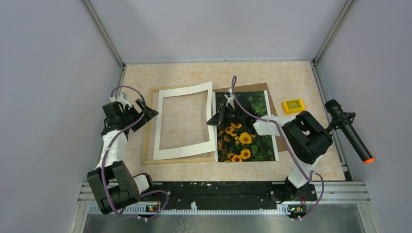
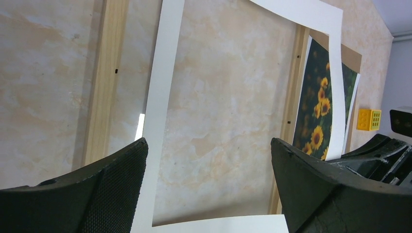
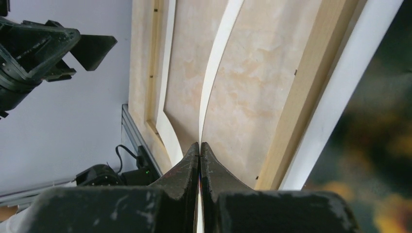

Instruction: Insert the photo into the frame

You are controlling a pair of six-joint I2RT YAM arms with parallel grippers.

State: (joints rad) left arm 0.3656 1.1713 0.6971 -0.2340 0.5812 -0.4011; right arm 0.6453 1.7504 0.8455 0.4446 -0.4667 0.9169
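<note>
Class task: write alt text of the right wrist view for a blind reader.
The right gripper, shut, pinches the edge of a white cardboard mat border above a light wooden picture frame; a sunflower photo lies beside it.

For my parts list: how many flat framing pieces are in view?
4: the frame at left; the white mat over it, right edge in the right claw; the photo beside it; a brown board under the photo. More may lie hidden.
</note>
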